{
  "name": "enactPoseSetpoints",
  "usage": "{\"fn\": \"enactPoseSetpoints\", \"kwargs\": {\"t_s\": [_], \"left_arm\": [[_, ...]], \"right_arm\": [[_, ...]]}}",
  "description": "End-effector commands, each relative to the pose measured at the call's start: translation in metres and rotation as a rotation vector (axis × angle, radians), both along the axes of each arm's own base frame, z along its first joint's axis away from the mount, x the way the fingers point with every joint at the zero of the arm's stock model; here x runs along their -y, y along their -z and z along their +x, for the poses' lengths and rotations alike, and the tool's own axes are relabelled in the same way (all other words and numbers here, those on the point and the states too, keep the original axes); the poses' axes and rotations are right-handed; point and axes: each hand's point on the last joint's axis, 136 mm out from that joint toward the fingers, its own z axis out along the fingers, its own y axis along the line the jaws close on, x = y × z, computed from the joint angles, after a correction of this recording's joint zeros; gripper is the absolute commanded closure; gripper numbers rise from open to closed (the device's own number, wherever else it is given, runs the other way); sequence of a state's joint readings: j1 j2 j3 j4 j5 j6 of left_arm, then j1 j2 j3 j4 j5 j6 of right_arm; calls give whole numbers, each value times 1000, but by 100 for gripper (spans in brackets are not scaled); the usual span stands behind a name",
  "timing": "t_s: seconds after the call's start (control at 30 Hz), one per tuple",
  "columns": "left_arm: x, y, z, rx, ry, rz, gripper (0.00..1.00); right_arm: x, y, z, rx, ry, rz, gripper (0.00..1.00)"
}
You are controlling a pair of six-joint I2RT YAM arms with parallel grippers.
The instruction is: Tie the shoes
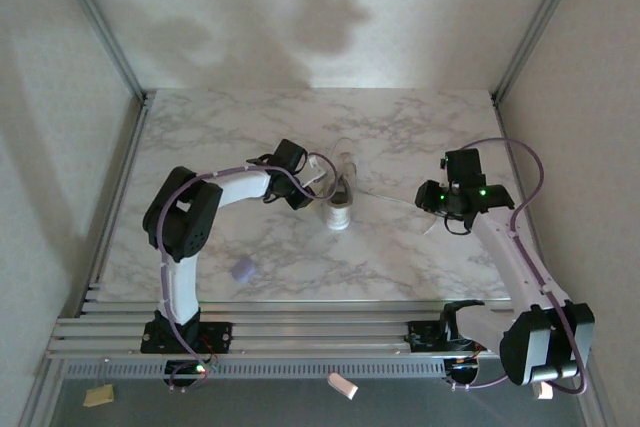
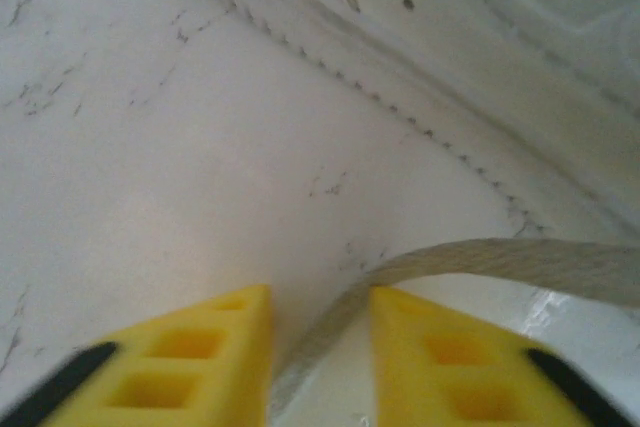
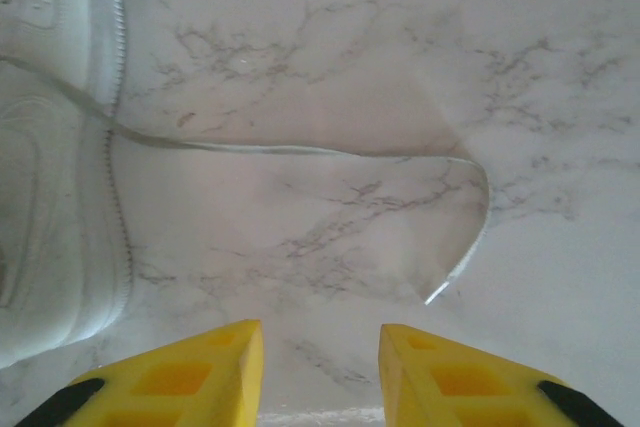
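The small white low-top sneaker (image 1: pixel 342 209) lies just beside the left gripper (image 2: pixel 320 297), whose narrow jaws straddle a thin white lace (image 2: pixel 480 259) without pinching it, while the half-open, empty right gripper (image 3: pixel 320 332) stands well apart.

Shoe (image 1: pixel 340 199) sits mid counter (image 1: pixel 400 277). My left hand (image 2: pixel 320 297) is just left of it, one lace (image 2: pixel 480 259) between its fingers (image 2: pixel 200 357). Other lace (image 3: pixel 300 150) trails right across counter, ending ahead of my right hand (image 3: pixel 320 332).

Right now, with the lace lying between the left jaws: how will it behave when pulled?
Probably floppy: the lace curves limply through the left gripper, jaws apart. Thin, so it may slip out. Pulling could drag the small sneaker.
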State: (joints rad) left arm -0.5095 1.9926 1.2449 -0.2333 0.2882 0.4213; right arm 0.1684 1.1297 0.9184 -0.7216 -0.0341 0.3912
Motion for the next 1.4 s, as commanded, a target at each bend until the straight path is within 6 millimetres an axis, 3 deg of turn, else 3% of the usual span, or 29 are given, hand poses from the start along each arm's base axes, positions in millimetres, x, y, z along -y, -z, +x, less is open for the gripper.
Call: {"fn": "enactPoseSetpoints", "kwargs": {"t_s": [0.0,0.1,0.2,0.33,0.47,0.8,1.1,1.2,1.3,1.37], "left_arm": [[-12,23,-14,-83,-8,64,90],[-2,-6,-7,-34,-45,-33,100],[5,-58,8,82,-148,-181,100],[10,-127,14,192,-285,-434,100],[6,-160,7,233,-367,-588,100],[11,-167,-12,224,-391,-664,100],[19,-159,-18,206,-379,-649,100],[16,-159,-18,212,-390,-647,100],[12,-164,-18,225,-419,-657,100],[10,-168,-17,232,-440,-675,100]], "right_arm": [[14,1,-2,-31,85,-55,65],[25,6,0,-38,186,-72,69],[25,17,-1,-81,190,-83,68],[36,43,-6,-186,202,-170,65],[41,67,-2,-274,209,-201,60],[56,104,5,-404,232,-223,57],[47,132,15,-458,192,-143,63],[46,139,14,-475,192,-134,71],[49,141,13,-482,204,-128,88],[53,133,18,-435,234,-117,100]]}}
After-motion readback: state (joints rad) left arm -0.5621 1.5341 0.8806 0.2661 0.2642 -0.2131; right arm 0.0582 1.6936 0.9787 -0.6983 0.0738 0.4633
